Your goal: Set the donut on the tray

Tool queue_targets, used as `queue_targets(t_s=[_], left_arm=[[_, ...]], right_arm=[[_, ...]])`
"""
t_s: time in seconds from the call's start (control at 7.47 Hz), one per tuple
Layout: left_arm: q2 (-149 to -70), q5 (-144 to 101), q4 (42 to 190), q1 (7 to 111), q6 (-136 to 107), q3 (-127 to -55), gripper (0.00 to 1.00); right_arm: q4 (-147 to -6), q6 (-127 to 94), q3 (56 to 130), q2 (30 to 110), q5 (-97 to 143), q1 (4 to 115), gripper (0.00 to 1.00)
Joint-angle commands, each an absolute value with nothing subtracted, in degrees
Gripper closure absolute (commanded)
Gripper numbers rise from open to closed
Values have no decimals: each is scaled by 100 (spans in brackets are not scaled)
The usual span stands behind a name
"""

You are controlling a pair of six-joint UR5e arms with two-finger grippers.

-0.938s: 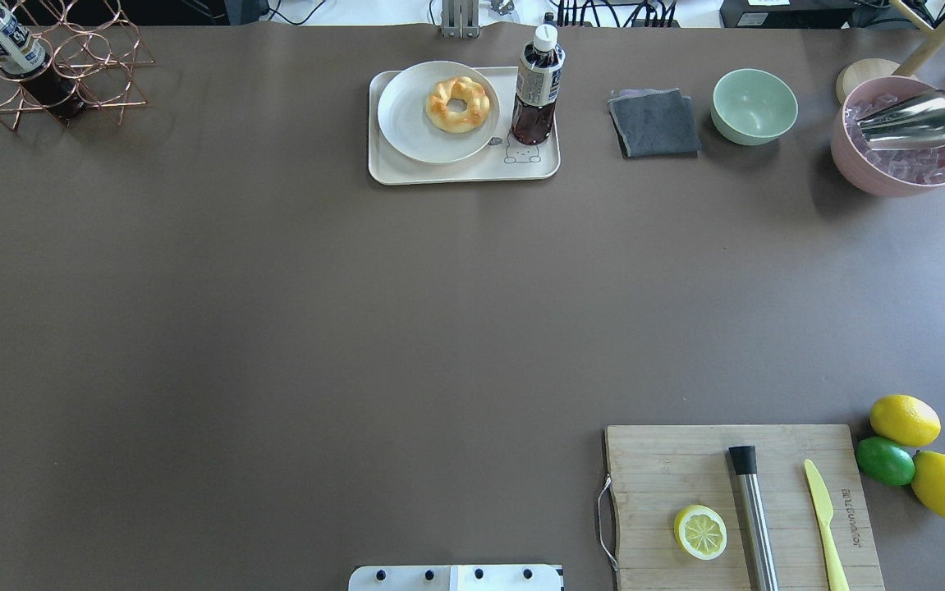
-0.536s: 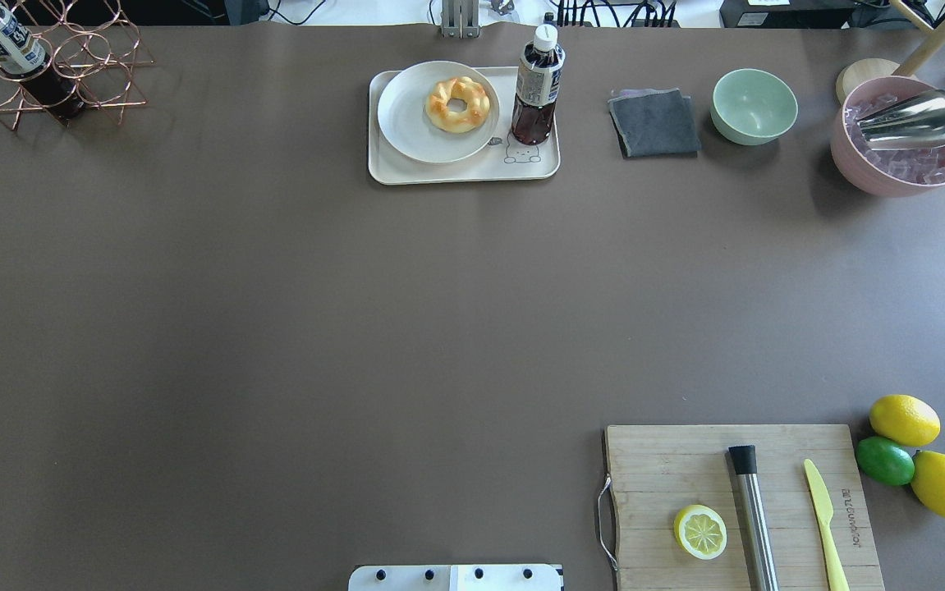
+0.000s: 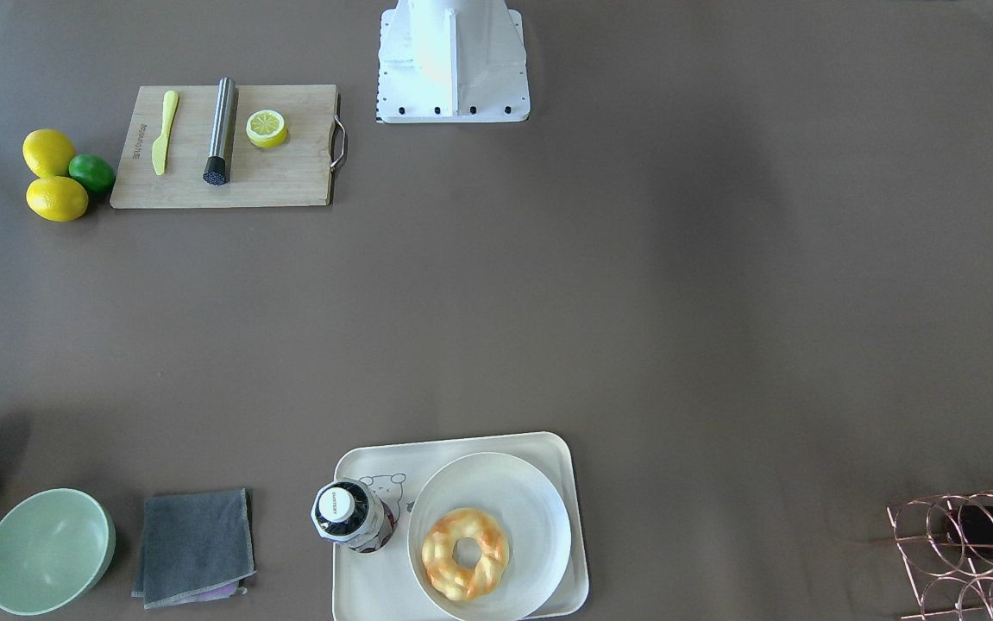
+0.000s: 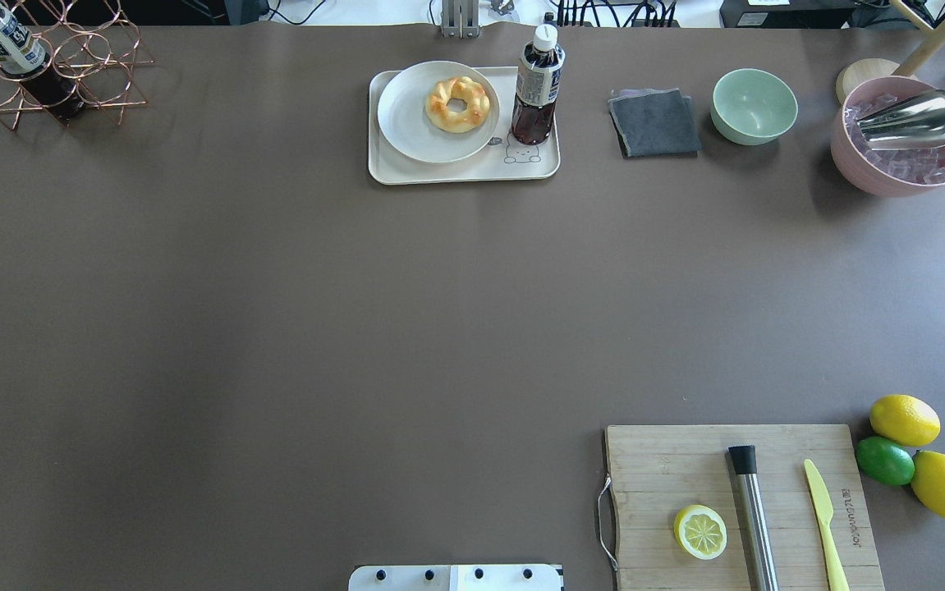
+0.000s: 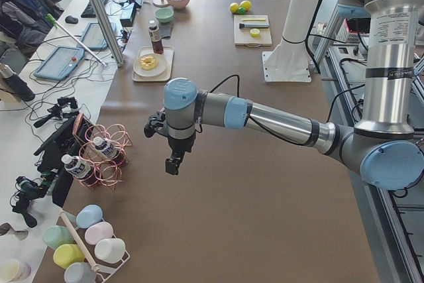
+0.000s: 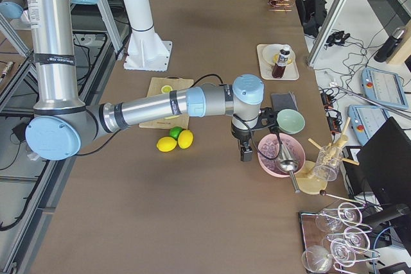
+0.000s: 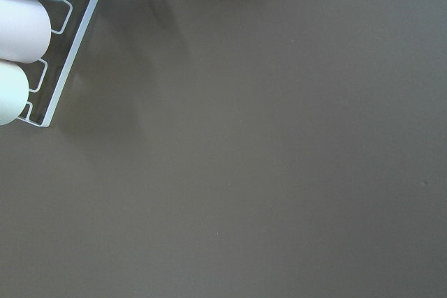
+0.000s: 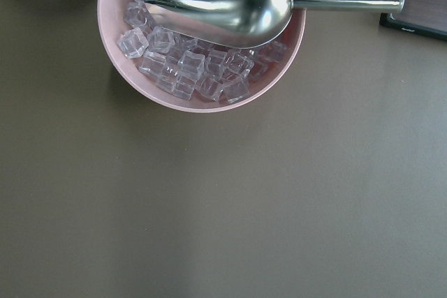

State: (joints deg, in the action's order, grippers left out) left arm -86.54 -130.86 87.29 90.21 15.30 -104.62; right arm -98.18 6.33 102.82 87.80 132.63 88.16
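Note:
The donut (image 4: pixel 457 104) is a braided golden ring lying on a round white plate (image 4: pixel 406 123), which sits on the cream tray (image 4: pixel 464 174) at the table's far edge. It also shows in the front-facing view (image 3: pixel 464 553) on the tray (image 3: pixel 358 595). Neither gripper appears in the overhead or front-facing views. The left gripper (image 5: pixel 171 164) hangs over bare table near the copper rack, far from the tray (image 5: pixel 142 76). The right gripper (image 6: pixel 246 153) hangs beside the pink ice bowl. I cannot tell whether either is open or shut.
A dark drink bottle (image 4: pixel 536 86) stands on the tray's right part. A grey cloth (image 4: pixel 654 123), green bowl (image 4: pixel 754 106) and pink ice bowl with metal scoop (image 8: pixel 209 33) lie to the right. A cutting board (image 4: pixel 685 460) with lemon half, lemons and lime is near right. A copper rack (image 4: pixel 53 66) stands far left.

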Motion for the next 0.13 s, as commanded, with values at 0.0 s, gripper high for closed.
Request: queue_targets(t_s=[0.0], left_arm=[[-8525,-13096,8974,9026,1512,-10380,2]], right_arm=[[-9817,633,10283,8771,13263,8815,0]])
